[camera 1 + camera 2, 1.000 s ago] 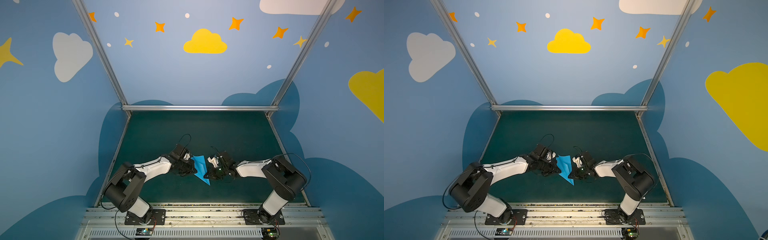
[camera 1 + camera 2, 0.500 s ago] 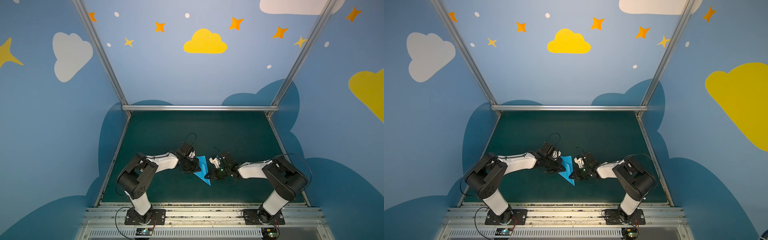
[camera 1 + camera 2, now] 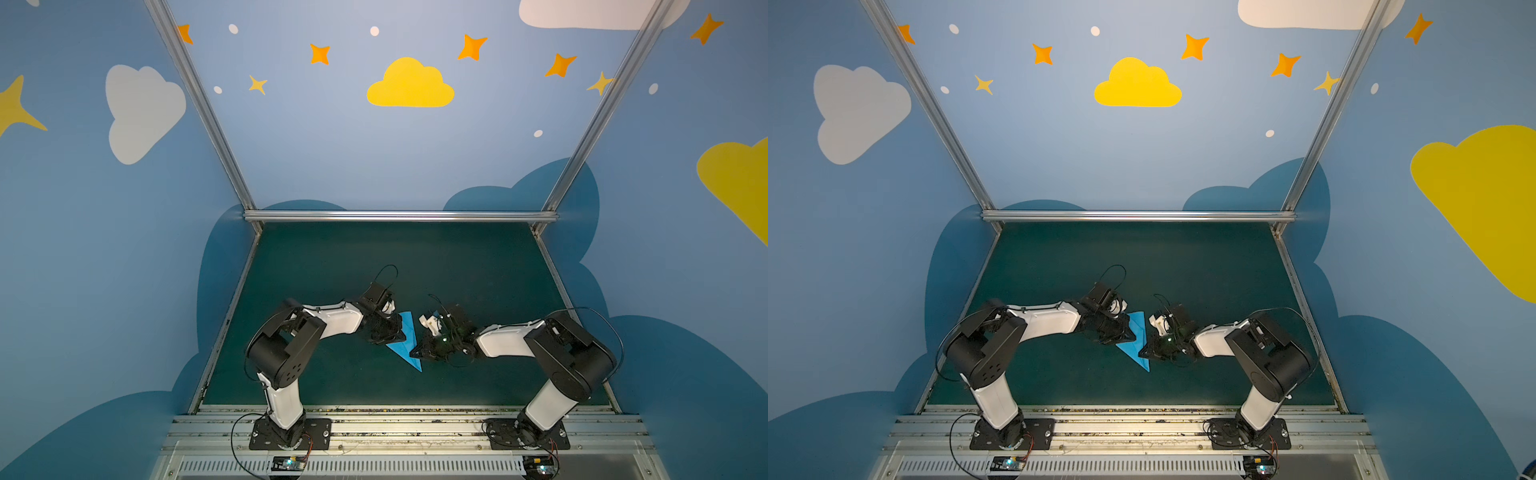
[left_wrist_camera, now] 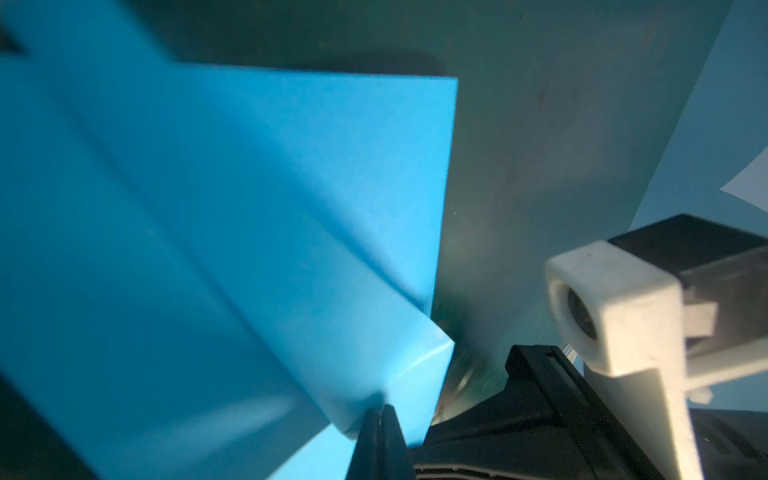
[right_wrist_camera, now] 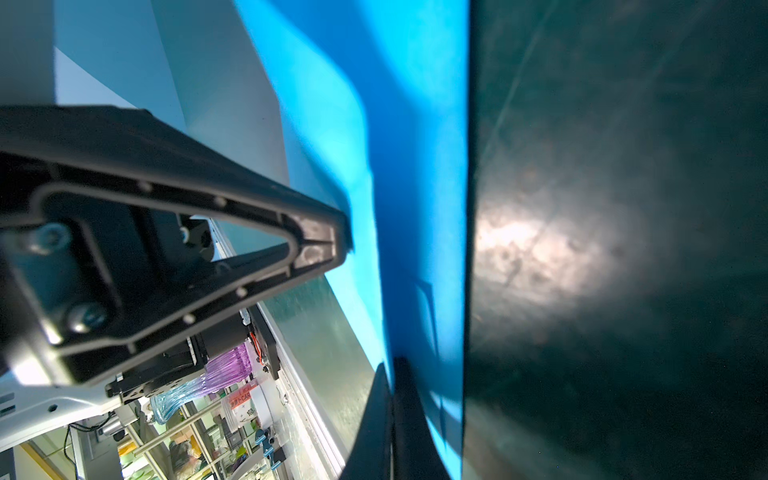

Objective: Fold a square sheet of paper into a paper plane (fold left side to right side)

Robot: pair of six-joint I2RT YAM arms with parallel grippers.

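The folded paper (image 3: 406, 343) is lying on the green mat (image 3: 374, 266). The left gripper (image 4: 380, 415) and right gripper (image 5: 392, 374) are closed against its edges, maybe pinching it. Pulling apart is risking a tear.

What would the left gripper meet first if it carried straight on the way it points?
The blue paper, right at its shut tips; the left gripper would likely push into it, with the right gripper close beyond.

One folded sky-blue paper plane (image 3: 405, 347) lies on one green desk (image 3: 374, 257). Two robot arms work here, a left arm (image 3: 332, 326) and a right arm (image 3: 505, 345), each with one claw: left claw (image 3: 400, 334) and right claw (image 3: 413, 354).
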